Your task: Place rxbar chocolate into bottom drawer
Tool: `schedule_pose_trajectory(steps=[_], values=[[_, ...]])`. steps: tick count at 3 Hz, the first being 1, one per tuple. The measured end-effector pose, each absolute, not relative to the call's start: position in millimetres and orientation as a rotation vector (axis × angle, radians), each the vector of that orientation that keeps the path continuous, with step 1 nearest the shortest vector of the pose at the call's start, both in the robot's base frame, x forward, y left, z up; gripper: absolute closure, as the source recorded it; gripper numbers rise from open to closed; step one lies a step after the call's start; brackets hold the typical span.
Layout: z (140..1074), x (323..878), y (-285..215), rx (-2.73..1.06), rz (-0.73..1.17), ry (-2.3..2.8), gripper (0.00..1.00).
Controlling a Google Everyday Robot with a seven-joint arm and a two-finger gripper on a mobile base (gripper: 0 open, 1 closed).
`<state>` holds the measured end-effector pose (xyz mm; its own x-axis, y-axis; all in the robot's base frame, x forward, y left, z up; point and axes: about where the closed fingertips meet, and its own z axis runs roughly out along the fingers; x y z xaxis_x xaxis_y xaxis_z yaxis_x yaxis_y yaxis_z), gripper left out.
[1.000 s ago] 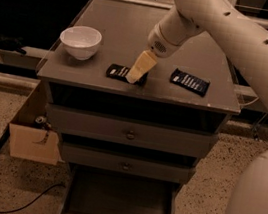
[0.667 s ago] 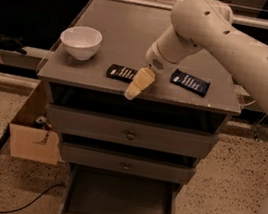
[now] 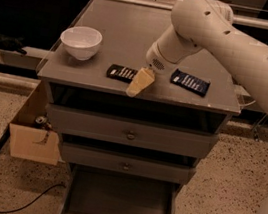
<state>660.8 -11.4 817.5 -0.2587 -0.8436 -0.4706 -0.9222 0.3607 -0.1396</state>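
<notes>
The gripper (image 3: 138, 83) hung at the near edge of the cabinet top (image 3: 121, 26), at the right end of the rxbar chocolate (image 3: 120, 72). A dark blue bar (image 3: 190, 82) lay further right and a white bowl (image 3: 81, 42) to the left. Below, the bottom drawer (image 3: 119, 203) stood pulled out.

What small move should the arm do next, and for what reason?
Probably shift the gripper slightly toward the white bowl, centring it over the rxbar chocolate. The bar lies flat on the cabinet top, and the gripper sits at the bar's right end, near the front edge. The bottom drawer is already open to receive it.
</notes>
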Motion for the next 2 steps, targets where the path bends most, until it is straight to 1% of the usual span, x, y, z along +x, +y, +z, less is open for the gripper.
schedule_pose_trajectory(steps=[2], values=[[817.5, 660.7, -11.3, -1.531, 0.224, 2.159, 0.66]])
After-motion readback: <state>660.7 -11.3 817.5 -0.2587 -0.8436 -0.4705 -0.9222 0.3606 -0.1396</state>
